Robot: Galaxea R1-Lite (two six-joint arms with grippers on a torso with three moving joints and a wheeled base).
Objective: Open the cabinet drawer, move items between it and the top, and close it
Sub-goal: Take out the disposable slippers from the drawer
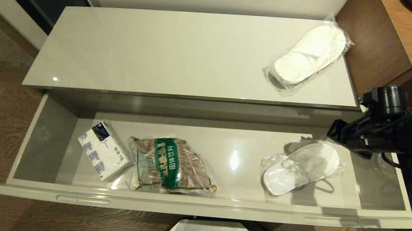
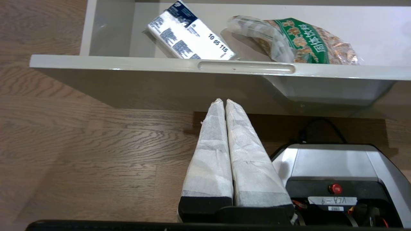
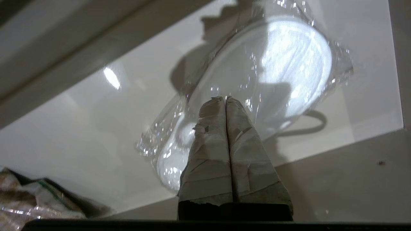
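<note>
Standing fully pulled out across the lower half of the head view, the cabinet drawer (image 1: 199, 204) is already open, so the step in hand is the moving of items. One bagged slipper (image 1: 308, 56) lies on the top (image 1: 159, 54) at the upper right of the frame. The other slipper (image 1: 300, 168) rests on the drawer floor at the lower right, well apart from the tissue pack (image 1: 104, 151) and the snack bag (image 1: 171, 165) at the lower left.

The right gripper (image 3: 225, 99) hangs over this second slipper, its two wrapped fingers pressed together and holding nothing; in the wrist view the tips point at the middle of the crinkly bag. I cannot tell if they touch the plastic. The left gripper (image 2: 223, 102) is parked below the drawer front, also with fingers together and empty.

I judge that the next move is a pick of the slipper in the drawer. For this the right fingers must first spread, then come down over the bag and close on it. The plastic is slippery and loose, so the grip should take the slipper itself and not only a fold of film.
</note>
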